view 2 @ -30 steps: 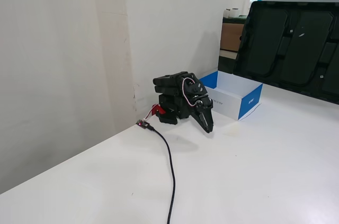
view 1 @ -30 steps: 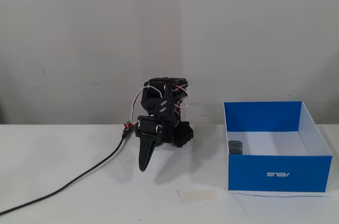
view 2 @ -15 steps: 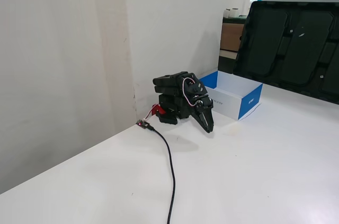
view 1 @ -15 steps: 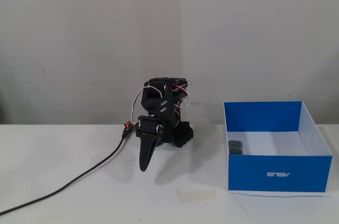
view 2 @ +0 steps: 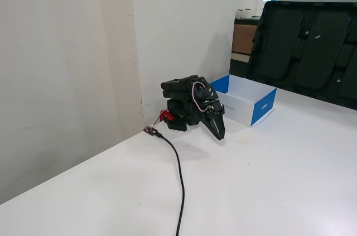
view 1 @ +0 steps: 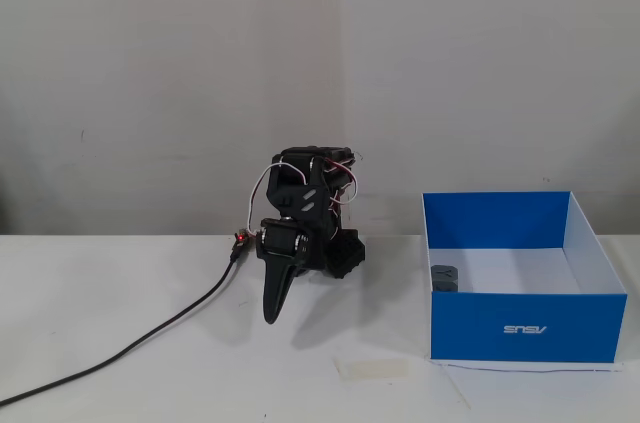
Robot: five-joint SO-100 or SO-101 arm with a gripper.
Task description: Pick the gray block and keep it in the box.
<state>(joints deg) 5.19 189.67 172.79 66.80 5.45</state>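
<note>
- In a fixed view, the camera stands in front of the table (view 1: 120,343), well above tabletop height, looking straight at the white wall (view 1: 300,63).
- From here the folded arm (view 1: 305,233) is centred and the box (view 1: 520,283) sits at the right, its logo side facing the lens.
- In a fixed view, the other camera stands higher and off to the side, looking along the wall (view 2: 67,68) across the table (view 2: 251,191).
- It sits further back; the arm (view 2: 192,105) appears mid-frame with the box (view 2: 251,102) beyond it.
- Both fixed views share the arm, the box, the black cable (view 1: 150,338) and the wall.
</note>
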